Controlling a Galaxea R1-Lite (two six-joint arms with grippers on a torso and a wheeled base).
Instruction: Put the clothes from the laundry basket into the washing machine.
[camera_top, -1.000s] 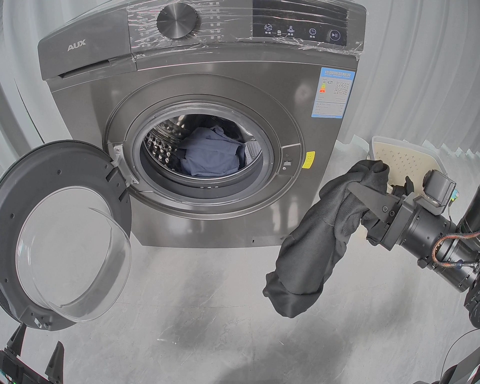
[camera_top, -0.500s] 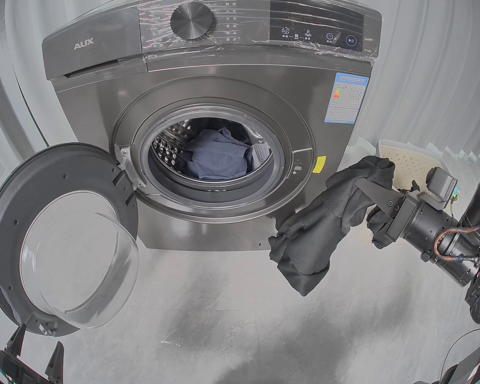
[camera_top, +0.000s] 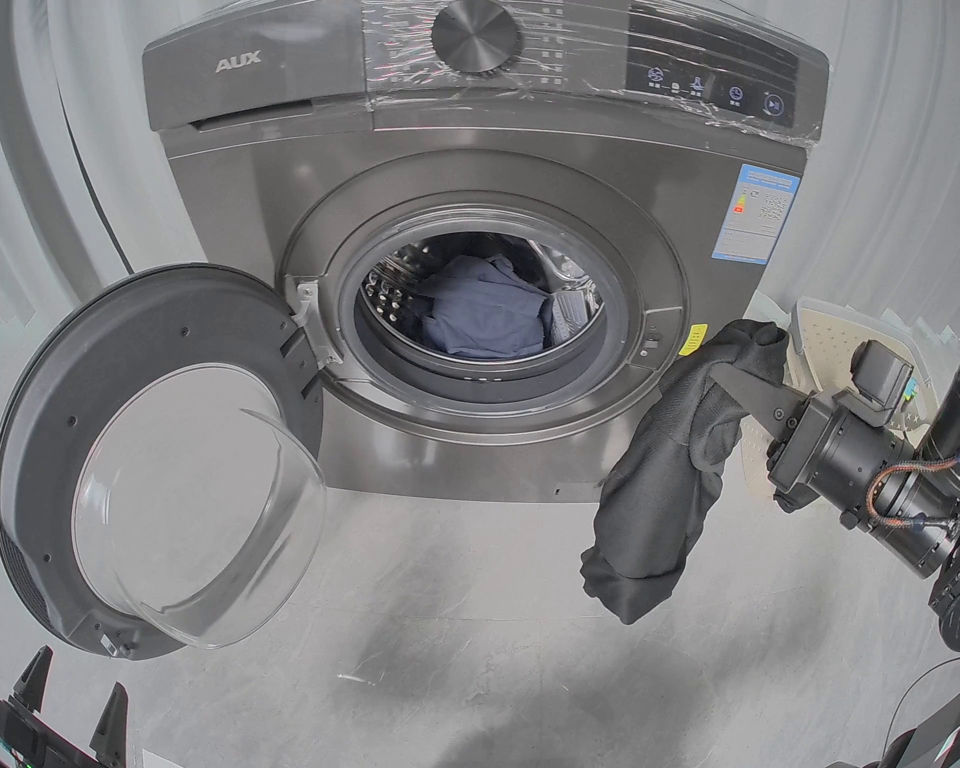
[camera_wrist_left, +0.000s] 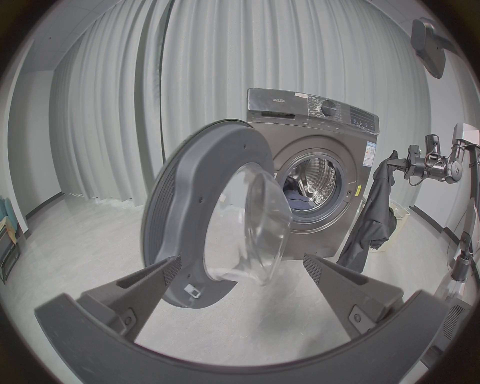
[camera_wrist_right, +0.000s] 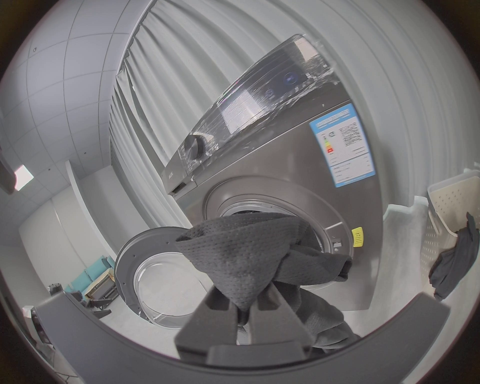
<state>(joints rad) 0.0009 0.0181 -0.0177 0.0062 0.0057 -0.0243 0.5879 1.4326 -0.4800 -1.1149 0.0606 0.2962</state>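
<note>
The grey washing machine (camera_top: 480, 200) stands with its round door (camera_top: 150, 460) swung open to the left. A blue garment (camera_top: 485, 310) lies inside the drum. My right gripper (camera_top: 735, 375) is shut on a dark grey garment (camera_top: 670, 470), which hangs down in front of the machine's lower right corner, clear of the floor. The right wrist view has the cloth (camera_wrist_right: 250, 250) bunched over the shut right gripper (camera_wrist_right: 247, 300). The white perforated laundry basket (camera_top: 850, 340) stands just behind that gripper. Low at the left, my left gripper (camera_wrist_left: 240, 260) is open and holds nothing.
A dark cloth (camera_wrist_right: 452, 262) hangs over the basket's rim (camera_wrist_right: 450, 205). The open door (camera_wrist_left: 215, 215) juts out over the floor in front of the left gripper. Pale curtains run behind the machine. Bare grey floor (camera_top: 450, 620) lies before it.
The head camera has shifted, so the machine sits farther right in the picture. The held garment swung up towards the machine, then fell back, and now hangs nearer its front.
</note>
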